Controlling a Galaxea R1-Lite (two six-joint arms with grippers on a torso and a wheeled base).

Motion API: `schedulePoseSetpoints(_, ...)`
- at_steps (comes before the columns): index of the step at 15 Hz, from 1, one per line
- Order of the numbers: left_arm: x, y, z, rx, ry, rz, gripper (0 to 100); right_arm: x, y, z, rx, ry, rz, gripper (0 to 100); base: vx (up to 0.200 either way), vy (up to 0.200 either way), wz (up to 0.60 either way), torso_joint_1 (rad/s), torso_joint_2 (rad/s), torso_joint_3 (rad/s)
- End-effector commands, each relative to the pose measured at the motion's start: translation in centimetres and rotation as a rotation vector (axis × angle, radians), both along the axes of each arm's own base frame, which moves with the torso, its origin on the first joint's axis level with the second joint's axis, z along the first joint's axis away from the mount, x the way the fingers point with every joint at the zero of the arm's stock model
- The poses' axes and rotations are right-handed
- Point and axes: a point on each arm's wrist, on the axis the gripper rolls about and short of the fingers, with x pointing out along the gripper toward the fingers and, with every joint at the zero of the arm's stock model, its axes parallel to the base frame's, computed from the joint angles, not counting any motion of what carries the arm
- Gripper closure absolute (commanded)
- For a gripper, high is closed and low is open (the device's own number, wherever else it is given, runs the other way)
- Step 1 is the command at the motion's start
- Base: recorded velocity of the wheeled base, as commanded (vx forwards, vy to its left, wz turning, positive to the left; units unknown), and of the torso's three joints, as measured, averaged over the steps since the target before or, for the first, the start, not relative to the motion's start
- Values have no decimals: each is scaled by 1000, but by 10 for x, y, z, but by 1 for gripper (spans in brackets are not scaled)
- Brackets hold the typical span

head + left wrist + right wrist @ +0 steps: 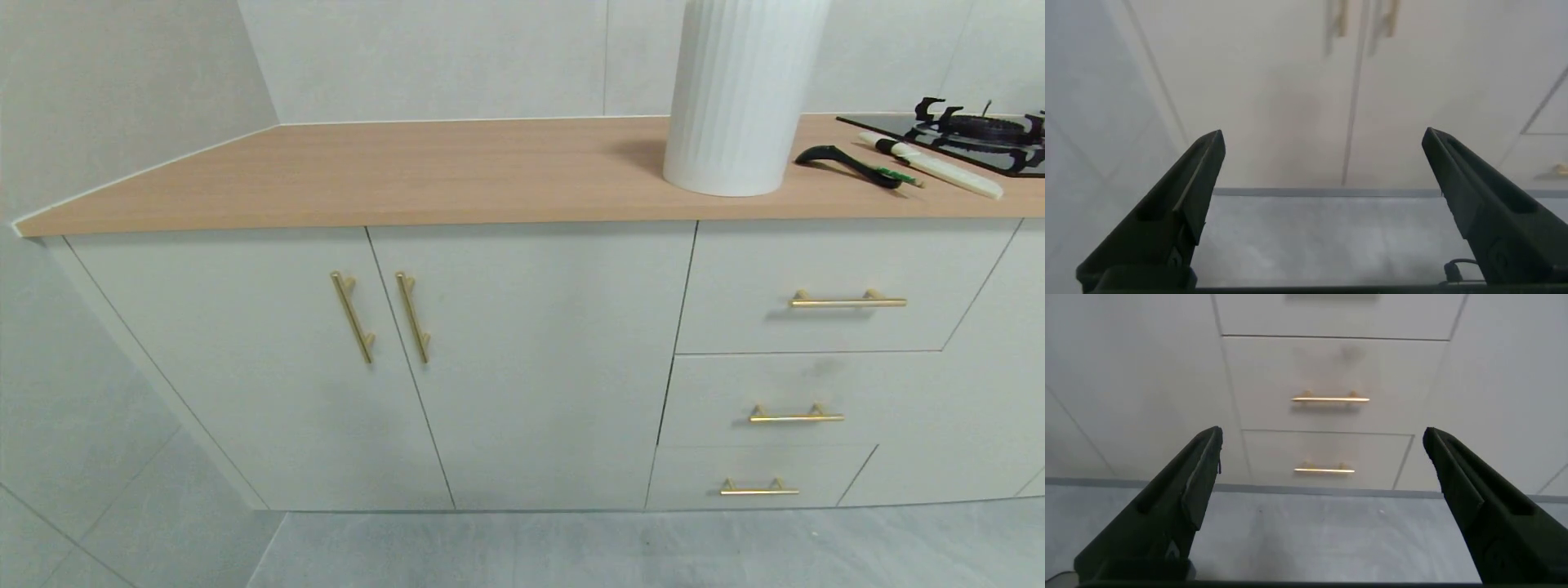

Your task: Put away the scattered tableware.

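from the head camera i have the wooden countertop (408,171) running across the upper half of the frame. the tableware lies on it at the upper right. there is a black utensil (853,169) just beside a long white one (931,166), with something thin and green between them that i can't make out. both sit right of a white ribbed vessel (735,98), whose top is cut off by the frame's upper edge. behind them a black gas hob (980,126) runs out past the right edge. under the counter are two cabinet doors (269,367) with gold handles at centre left, and three drawers (816,261) stacked at lower right, all closed.

the left gripper (1323,135) has its dark fingers spread wide with nothing between them, and faces the foot of the cabinet doors and the grey floor (1323,237). the right gripper (1322,433) is just as wide and empty, facing the two lower drawers.
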Motion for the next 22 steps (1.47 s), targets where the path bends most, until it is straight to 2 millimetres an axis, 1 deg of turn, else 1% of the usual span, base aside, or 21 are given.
schedulePoseSetpoints(1,0,0,0,0,1,1,0,0,0,0,-1,3,0,0,0,-200,0,-7,2,7)
schedulePoseSetpoints(4,0,0,0,0,1,1,0,0,0,0,-1,0,0,0,0,-200,0,1,2,1)
schedulePoseSetpoints(17,0,0,0,0,1,1,0,0,0,0,-2,3,0,0,0,0,0,0,0,0)
schedulePoseSetpoints(20,0,0,0,0,0,1,0,0,0,0,-2,3,0,0,0,0,-600,1,4,7)
schedulePoseSetpoints(22,0,0,0,0,0,1,0,0,0,0,-2,3,0,0,0,0,0,0,0,0)
